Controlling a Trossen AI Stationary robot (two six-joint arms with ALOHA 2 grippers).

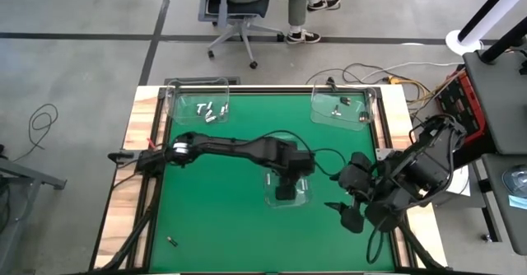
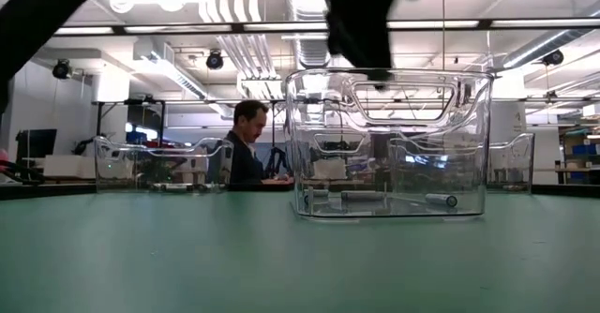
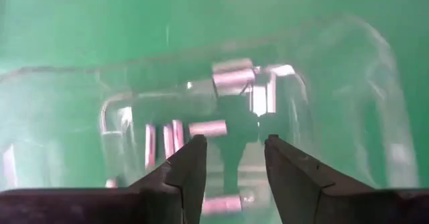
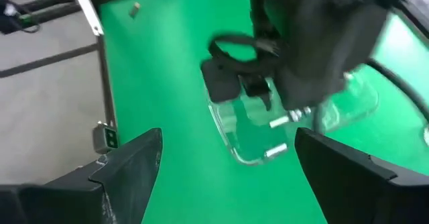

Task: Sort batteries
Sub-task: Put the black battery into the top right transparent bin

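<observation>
Batteries (image 1: 209, 110) partly sorted into far-edge bins, several left in middle bin (image 1: 306, 198); left end effector (image 3: 234, 165) hangs open, empty over it; right end effector (image 4: 228, 167) open, waiting near right edge

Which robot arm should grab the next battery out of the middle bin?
Probably the left. Its gripper hangs right over the middle bin, fingers open above the batteries. The right gripper waits open beside the bin, near the table's edge.
</observation>
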